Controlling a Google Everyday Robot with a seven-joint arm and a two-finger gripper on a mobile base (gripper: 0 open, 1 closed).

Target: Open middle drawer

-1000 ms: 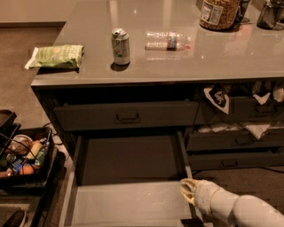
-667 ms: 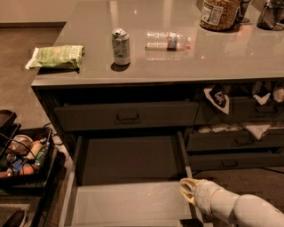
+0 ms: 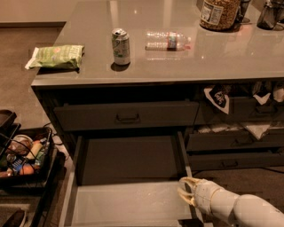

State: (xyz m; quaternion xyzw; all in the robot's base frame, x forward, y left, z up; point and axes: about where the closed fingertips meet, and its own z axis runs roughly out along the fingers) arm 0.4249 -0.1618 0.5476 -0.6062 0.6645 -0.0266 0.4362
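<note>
First, countertop (image 3: 222,57): smooth, glossy grey slab, light reflections seen on it.
Chip bag (image 3: 55,56): crinkled green packet, laid flat near the left edge of the countertop.
Can (image 3: 120,46): metal cylinder, stood upright, just right of the chip bag.
Water bottle (image 3: 167,40): clear ribbed plastic, laid on its side beside the can.
Jar (image 3: 220,12): rounded and labelled, stood at the back of the countertop.
Top drawer (image 3: 88,117): flat dark-grey front with a small rectangular pull, seen shut.
Middle drawer (image 3: 128,204): wide and shallow, found directly below the top drawer and pulled far out; a pale grey matte floor was framed by thin dark side walls.
Gripper (image 3: 183,189): white rounded body with yellowish tips, positioned at the right front corner of the middle drawer; its fingers were spread apart and nothing was held.
Basket (image 3: 26,155): dark wire frame on the floor at left, filled with mixed items.
</note>
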